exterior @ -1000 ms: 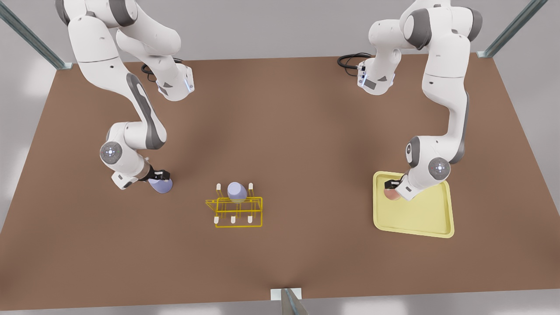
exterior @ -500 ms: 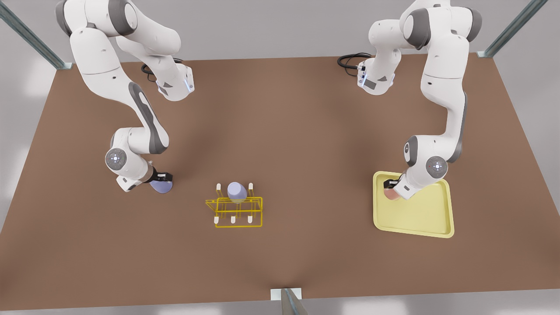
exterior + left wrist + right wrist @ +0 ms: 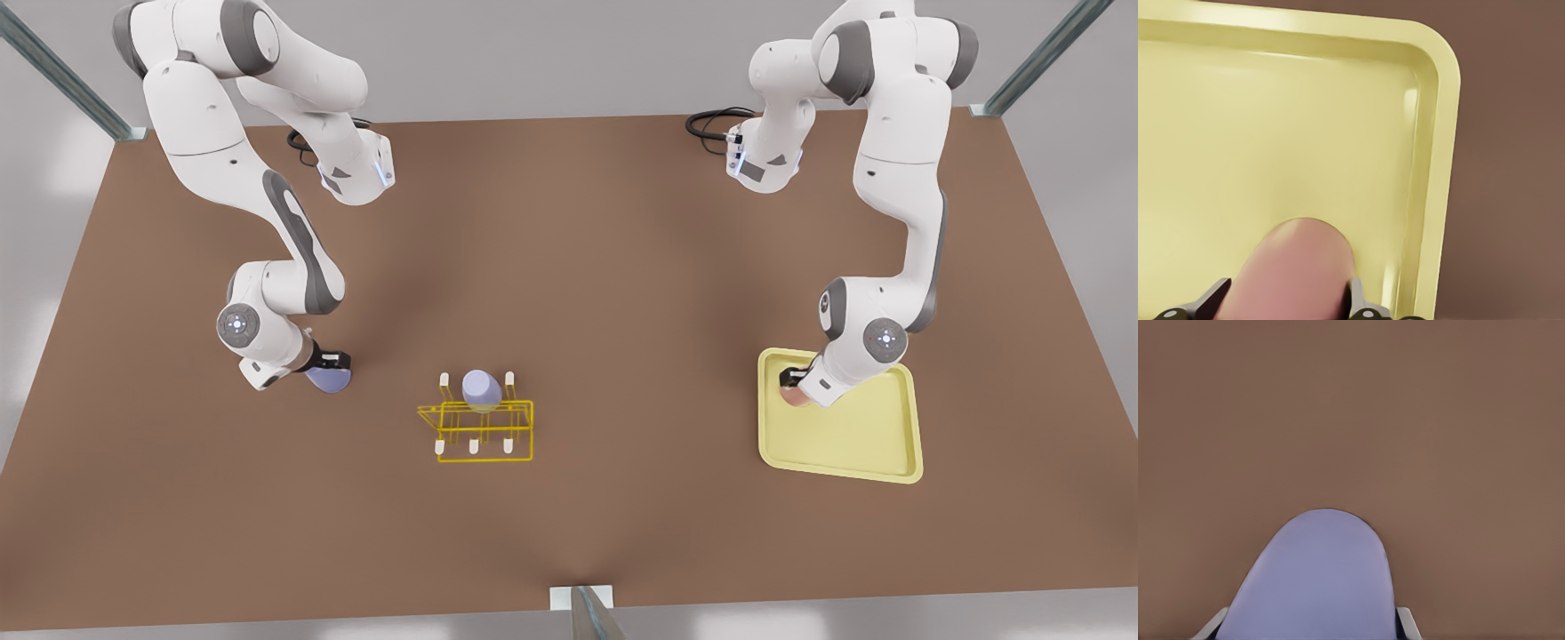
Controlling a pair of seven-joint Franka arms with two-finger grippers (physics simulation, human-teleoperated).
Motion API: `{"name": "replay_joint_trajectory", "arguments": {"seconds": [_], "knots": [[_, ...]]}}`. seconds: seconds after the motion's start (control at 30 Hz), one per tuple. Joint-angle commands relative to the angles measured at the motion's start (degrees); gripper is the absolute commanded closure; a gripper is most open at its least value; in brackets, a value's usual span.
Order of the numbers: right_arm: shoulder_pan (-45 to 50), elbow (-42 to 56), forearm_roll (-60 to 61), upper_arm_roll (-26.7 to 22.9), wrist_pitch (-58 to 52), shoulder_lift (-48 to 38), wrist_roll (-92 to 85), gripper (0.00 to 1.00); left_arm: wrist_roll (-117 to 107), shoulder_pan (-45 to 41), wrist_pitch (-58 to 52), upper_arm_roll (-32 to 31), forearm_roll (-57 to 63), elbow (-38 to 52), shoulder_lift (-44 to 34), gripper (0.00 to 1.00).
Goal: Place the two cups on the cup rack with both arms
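The pale pink cup (image 3: 794, 396) (image 3: 1295, 273) lies in the far-left corner of a pale yellow tray (image 3: 871, 444). My left gripper (image 3: 791, 380) (image 3: 1288, 297), on the arm at the front view's right, is shut on it, a finger against each side. The lavender cup (image 3: 329, 380) (image 3: 1315, 580) rests tilted on the brown table at the front view's left, with my right gripper (image 3: 331, 364) (image 3: 1311, 623) shut on it. The yellow wire cup rack (image 3: 484, 433) stands between the arms. Another lavender cup (image 3: 481, 388) sits upside down on one of its back pegs.
The tray's raised rim (image 3: 1438, 167) runs close beside the pink cup. Several white-tipped pegs (image 3: 474, 447) on the rack stand bare. Open brown table (image 3: 569, 267) lies between each arm and the rack. A metal post (image 3: 582, 609) stands at the table's front edge.
The right arm's wrist has swung a little toward the rack, and the left arm's wrist has shifted slightly. Both cups lie where they were.
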Motion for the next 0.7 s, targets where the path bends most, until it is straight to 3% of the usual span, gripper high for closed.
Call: {"name": "replay_joint_trajectory", "arguments": {"seconds": [0.0, 0.43, 0.67], "knots": [[0.01, 0.02, 0.06, 0.07, -0.12, -0.18, -0.18, 0.13, -0.25, 0.03, 0.45, 0.0, -0.06, 0.02, -0.02, 0.15], [0.63, 3.45, 0.41, 0.77, -1.88, -1.15, -0.44, 0.14, -0.95, -0.14, -1.48, 0.0, -0.24, -0.42, -0.46, 0.17], [0.63, 8.99, 0.85, 7.71, -2.41, -2.73, -0.44, 0.15, -1.39, -0.84, -8.59, -0.17, -0.5, 0.98, -3.36, 0.18]]}}
